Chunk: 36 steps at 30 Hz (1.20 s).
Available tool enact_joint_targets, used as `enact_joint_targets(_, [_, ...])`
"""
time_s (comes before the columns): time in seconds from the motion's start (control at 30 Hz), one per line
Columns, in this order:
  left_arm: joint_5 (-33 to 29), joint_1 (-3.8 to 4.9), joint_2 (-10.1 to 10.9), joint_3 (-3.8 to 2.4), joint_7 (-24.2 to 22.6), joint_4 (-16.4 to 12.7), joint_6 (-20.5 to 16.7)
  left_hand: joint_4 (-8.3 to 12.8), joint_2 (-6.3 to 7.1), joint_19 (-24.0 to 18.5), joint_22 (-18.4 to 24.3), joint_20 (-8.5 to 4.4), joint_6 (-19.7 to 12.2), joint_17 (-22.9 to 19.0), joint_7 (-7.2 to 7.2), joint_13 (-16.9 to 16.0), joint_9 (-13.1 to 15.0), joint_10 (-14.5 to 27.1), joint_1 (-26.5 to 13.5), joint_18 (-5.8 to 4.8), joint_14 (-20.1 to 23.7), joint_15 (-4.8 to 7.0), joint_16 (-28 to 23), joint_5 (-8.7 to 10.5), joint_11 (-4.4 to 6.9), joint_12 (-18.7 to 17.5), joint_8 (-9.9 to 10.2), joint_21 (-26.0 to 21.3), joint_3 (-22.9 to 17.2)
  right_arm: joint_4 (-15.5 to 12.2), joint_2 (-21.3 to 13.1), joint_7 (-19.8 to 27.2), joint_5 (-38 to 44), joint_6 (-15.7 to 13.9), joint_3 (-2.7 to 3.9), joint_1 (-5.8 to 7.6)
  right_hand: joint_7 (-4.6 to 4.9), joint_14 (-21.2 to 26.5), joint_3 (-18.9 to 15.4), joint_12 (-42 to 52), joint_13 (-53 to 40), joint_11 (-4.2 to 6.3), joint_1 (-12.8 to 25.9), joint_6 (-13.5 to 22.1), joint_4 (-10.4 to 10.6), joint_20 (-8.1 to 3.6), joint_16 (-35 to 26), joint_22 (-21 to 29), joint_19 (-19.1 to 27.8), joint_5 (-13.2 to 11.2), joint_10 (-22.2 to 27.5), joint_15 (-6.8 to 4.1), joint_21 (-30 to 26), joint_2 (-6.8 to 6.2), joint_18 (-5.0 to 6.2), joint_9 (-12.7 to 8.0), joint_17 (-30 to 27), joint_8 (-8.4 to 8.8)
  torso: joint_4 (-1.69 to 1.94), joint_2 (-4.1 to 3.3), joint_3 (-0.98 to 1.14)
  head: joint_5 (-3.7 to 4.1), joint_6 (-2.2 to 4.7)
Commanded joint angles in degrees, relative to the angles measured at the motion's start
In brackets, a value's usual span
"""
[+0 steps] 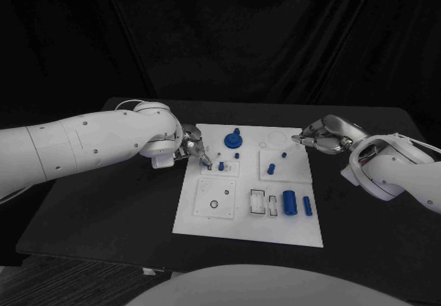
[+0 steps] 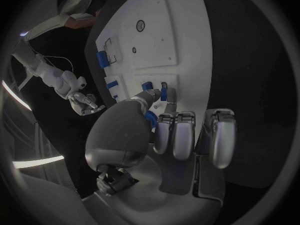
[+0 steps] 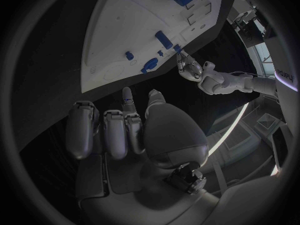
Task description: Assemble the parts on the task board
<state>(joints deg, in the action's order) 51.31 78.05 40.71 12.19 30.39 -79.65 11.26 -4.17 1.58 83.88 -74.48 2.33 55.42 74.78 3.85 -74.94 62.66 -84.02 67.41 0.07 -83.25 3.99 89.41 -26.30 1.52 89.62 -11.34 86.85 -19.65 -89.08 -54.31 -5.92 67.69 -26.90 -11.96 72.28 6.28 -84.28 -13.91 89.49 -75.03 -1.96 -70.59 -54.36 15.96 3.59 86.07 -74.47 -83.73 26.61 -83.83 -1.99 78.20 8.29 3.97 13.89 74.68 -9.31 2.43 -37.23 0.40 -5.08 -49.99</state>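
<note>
The white task board [image 1: 207, 220] lies mid-table with blue parts on it: a knob [image 1: 233, 138], small pegs [image 1: 237, 155] [image 1: 284, 153] [image 1: 271, 169] and two cylinders [image 1: 289, 203] [image 1: 307, 205]. My left hand [image 1: 195, 152] hovers over the board's far left corner. Its thumb and one finger reach toward a small upright peg [image 1: 220, 166] [image 2: 164, 91], the other fingers [image 2: 181, 135] curled in. Whether they grip the peg is unclear. My right hand [image 1: 322, 140] [image 3: 134, 127] sits at the board's far right edge, fingers curled, with nothing seen in it.
The board [image 2: 178, 40] carries square sub-plates with holes [image 1: 215, 204] and slots [image 1: 264, 203]. Black table [image 1: 110, 210] surrounds it on all sides, with free room left and right. In the right wrist view the board [image 3: 125, 30] lies beyond the fingers.
</note>
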Motion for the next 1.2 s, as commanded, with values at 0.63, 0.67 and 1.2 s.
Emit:
enact_joint_targets(0.63, [-0.08, -0.09, -0.43, -0.03, -0.37, 0.52, 0.93, 1.45, -0.28, 4.33, -14.37, -0.35, 1.01, 15.22, -1.16, -15.06, 2.36, -5.98, -0.30, 0.80, -6.75, 0.44, 0.59, -2.99, -0.04, 0.38, -2.24, -0.37, -7.45, -0.07, -0.10, -1.23, 0.12, 0.39, 0.04, -0.27, 0.24, -4.09, -0.11, 0.51, -14.97, -0.04, -1.62, 0.24, -0.17, 0.38, -0.34, -11.24, -1.41, 0.68, -6.17, -0.13, -1.11, 0.70, -0.78, -0.63, 7.61, 0.61, -0.01, -0.02, 0.02, 0.02, -0.01])
enact_joint_targets(0.67, [-0.08, -0.09, -0.48, -0.03, -0.37, 0.59, 0.93, 1.45, -0.28, 4.33, -14.37, -0.35, 1.01, 15.22, -1.16, -15.06, 2.36, -5.98, -0.30, 0.80, -6.75, 0.44, 0.59, -2.99, -0.04, 0.38, -2.24, -0.37, -7.45, -0.06, -0.10, -1.23, 0.12, 0.39, 0.04, -0.27, 0.24, -4.09, -0.11, 0.51, -14.97, -0.04, -1.62, 0.24, -0.17, 0.38, -0.34, -11.24, -1.41, 0.68, -6.17, -0.13, -1.11, 0.70, -0.78, -0.63, 7.61, 0.61, -0.01, -0.02, 0.02, 0.03, -0.01])
enact_joint_targets(1.2, [-0.08, -0.13, -0.53, -0.02, -0.30, 0.08, 1.45, 1.47, -0.26, 4.31, -14.36, -0.35, 1.00, 15.22, -1.17, -15.06, 2.36, -5.98, -0.37, 0.81, -6.75, 0.44, 0.59, -2.87, -0.04, 0.38, -2.24, -0.40, -7.51, 0.02, -0.13, -1.26, 0.12, 0.39, 0.04, -0.30, 0.24, -4.09, -0.06, 0.51, -14.97, -0.04, -1.81, 0.27, -0.26, 0.38, -0.35, -11.23, -1.39, 0.82, -6.17, -0.13, -1.16, 0.66, -0.76, -0.64, 7.60, 0.63, -0.02, -0.03, 0.05, 0.01, -0.01])
